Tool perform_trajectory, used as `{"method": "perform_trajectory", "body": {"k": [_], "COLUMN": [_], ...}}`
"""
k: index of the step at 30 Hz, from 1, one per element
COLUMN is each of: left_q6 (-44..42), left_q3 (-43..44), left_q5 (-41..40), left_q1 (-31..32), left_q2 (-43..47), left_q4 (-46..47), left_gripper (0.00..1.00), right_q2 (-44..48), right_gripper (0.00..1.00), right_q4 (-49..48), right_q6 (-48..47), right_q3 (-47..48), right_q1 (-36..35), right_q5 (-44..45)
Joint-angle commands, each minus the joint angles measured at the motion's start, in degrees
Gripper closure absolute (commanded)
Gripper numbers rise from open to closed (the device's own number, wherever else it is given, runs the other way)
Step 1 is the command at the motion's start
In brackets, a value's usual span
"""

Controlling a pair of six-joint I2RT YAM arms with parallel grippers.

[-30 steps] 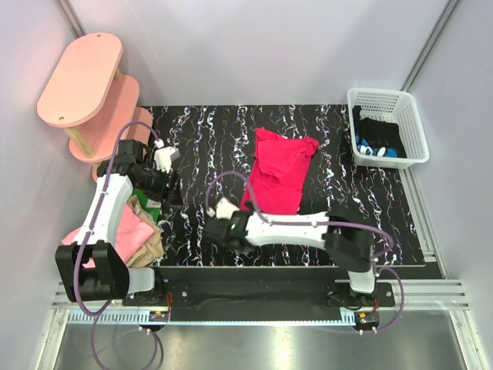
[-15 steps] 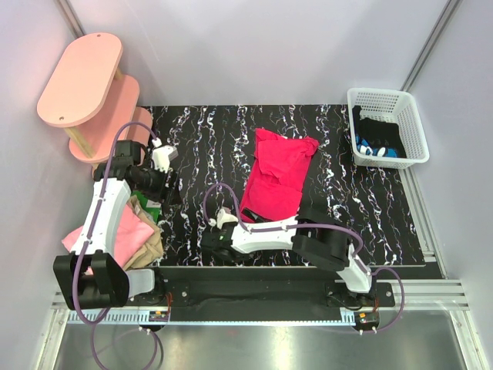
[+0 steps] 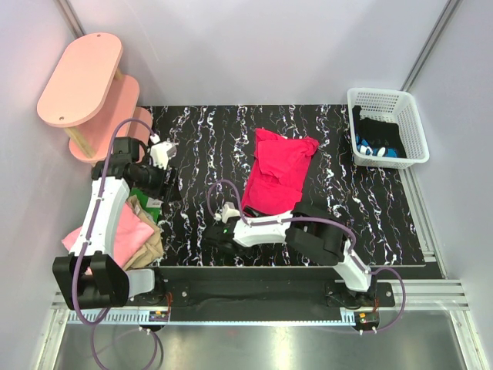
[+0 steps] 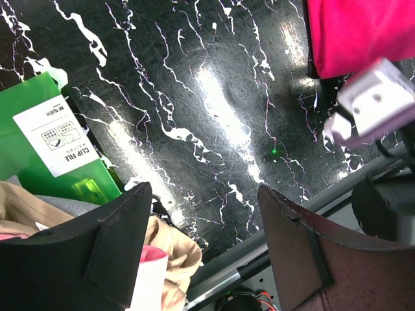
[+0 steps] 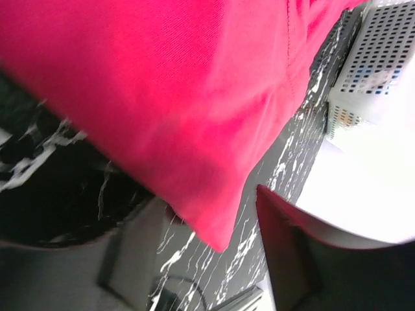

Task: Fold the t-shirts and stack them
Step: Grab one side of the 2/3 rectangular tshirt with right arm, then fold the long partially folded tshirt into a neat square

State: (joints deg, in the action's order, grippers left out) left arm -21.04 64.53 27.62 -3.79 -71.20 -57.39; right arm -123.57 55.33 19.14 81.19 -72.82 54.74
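Note:
The crimson-pink t-shirt [image 3: 276, 173] lies partly folded mid-table; it also shows in the right wrist view [image 5: 181, 97] and at the top right of the left wrist view [image 4: 363, 32]. Light pink [image 3: 127, 231] and tan [image 3: 154, 245] shirts lie heaped at the table's near left; the tan cloth [image 4: 172, 249] shows by my left finger. My left gripper [image 3: 163, 189] [image 4: 204, 227] is open and empty above the table's left side. My right gripper [image 3: 214, 235] [image 5: 214, 253] is open and empty, low near the front edge, by the crimson shirt's near corner.
A green clip-file box [image 4: 45, 139] [image 3: 146, 202] sits by the shirt heap. Pink oval shelves [image 3: 85, 77] stand at the back left. A white basket [image 3: 377, 94] [image 5: 382, 58] with dark items sits at the back right. The right arm's white wrist part [image 4: 373, 103] is near.
My right gripper has moved lower toward the table. My left gripper has risen slightly. The crimson shirt has not moved.

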Motion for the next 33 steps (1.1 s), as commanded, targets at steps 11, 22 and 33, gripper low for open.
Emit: {"method": "perform_trajectory", "body": {"k": [11,22,33], "left_q6": [0.47,-0.06,-0.41], "left_q3": [3.14,2.7,3.06], "left_q5": [0.16,0.07,0.07], "left_q1": [0.28,0.36,0.28], "left_q2": [-0.08,0.89,1.94], "left_q4": [0.34,0.34,-0.18], "left_gripper": [0.29,0.29,0.29], "right_q2": [-2.64,0.78,7.37], "right_gripper": [0.78,1.0,1.0], "right_q4": [-10.51,-3.5,11.99], "right_q6": [-0.32,0.55,3.36], "right_q3": [-0.51,5.11,24.44], "right_q1": [2.59,1.28,-9.0], "right_q5": [-13.25,-22.66,-33.02]}}
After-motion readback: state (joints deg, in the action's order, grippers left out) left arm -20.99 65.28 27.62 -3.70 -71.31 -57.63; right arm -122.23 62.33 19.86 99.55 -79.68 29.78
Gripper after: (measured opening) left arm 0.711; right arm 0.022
